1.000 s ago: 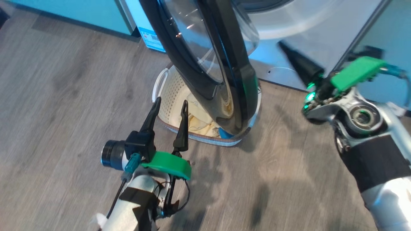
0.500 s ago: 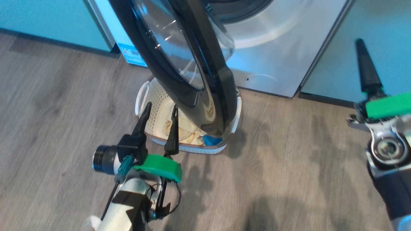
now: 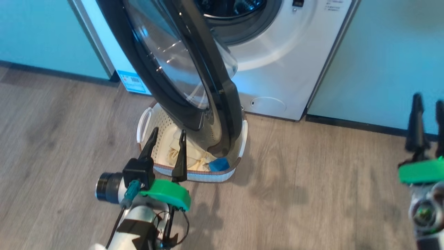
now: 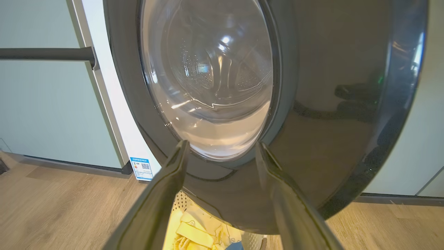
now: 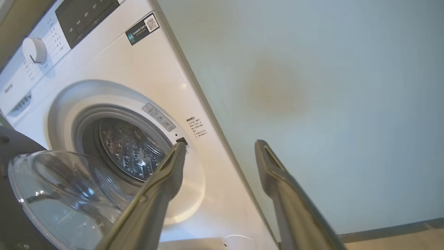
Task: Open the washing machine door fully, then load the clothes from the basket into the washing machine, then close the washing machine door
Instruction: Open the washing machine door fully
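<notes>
Left gripper (image 3: 169, 130) and right gripper (image 3: 429, 99) are spread and empty; door (image 3: 194, 80) overhangs basket (image 3: 145, 119), so reaching clothes (image 3: 194, 162) risks collision.

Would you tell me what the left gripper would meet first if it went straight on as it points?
Probably the washing machine door: the open left gripper aims at the lower edge of its glass; depth is unclear.

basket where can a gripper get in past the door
Free: near-left corner of the basket, between its left handle and the lower edge of the door, where the clothes show. Crowded: its right and back, under the door. Bare floor to its right.
</notes>
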`<state>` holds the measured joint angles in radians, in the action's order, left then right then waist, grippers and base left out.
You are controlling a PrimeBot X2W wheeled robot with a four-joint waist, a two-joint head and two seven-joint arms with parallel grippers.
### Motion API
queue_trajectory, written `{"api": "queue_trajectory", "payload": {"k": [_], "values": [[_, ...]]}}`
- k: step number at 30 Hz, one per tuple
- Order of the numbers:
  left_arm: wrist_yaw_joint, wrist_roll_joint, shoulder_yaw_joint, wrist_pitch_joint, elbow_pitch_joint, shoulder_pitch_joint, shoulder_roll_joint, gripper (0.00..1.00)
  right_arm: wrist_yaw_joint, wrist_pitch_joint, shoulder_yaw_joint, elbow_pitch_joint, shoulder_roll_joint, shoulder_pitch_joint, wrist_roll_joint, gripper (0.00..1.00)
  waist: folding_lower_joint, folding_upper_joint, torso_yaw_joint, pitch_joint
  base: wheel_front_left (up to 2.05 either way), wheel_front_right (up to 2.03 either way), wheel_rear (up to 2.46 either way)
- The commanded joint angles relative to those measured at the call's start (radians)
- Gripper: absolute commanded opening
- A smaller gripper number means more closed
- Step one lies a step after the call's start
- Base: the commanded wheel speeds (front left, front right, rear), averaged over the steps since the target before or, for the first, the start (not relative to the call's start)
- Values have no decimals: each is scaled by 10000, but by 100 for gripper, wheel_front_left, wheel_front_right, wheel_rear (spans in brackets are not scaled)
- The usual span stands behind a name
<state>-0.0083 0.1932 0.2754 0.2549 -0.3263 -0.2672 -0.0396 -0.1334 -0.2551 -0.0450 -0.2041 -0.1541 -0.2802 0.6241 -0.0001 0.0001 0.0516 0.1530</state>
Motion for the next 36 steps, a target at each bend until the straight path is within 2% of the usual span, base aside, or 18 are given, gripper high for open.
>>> {"api": "queue_trajectory", "payload": {"k": [1, 7, 13, 20, 36], "values": [[-30, -70, -384, 69, 221, -102, -157, 100, 27, -64, 16, 550, 148, 140, -657, 100, 1, -1, -81, -138, 0, 0, 0], [-67, -55, -447, 69, 111, 85, -155, 100, 27, -65, 423, 1237, 628, 1263, -2713, 100, 1, -1, -172, -437, 0, 0, 0], [-85, -8, -506, 69, 6, 300, -152, 100, 27, -65, 552, 1547, 862, 2015, -3885, 100, 1, -1, -252, -719, 0, 0, 0], [-105, 30, -502, 69, -94, 478, -148, 100, 27, -66, 619, 1733, 977, 2547, -4462, 100, 1, -1, -262, -987, 0, 0, 0], [-103, 78, -565, 69, -189, 646, -156, 100, 27, -30, 706, 1631, 1036, 3033, -4324, 100, 1, -1, -366, -1220, 0, 0, 0]]}}
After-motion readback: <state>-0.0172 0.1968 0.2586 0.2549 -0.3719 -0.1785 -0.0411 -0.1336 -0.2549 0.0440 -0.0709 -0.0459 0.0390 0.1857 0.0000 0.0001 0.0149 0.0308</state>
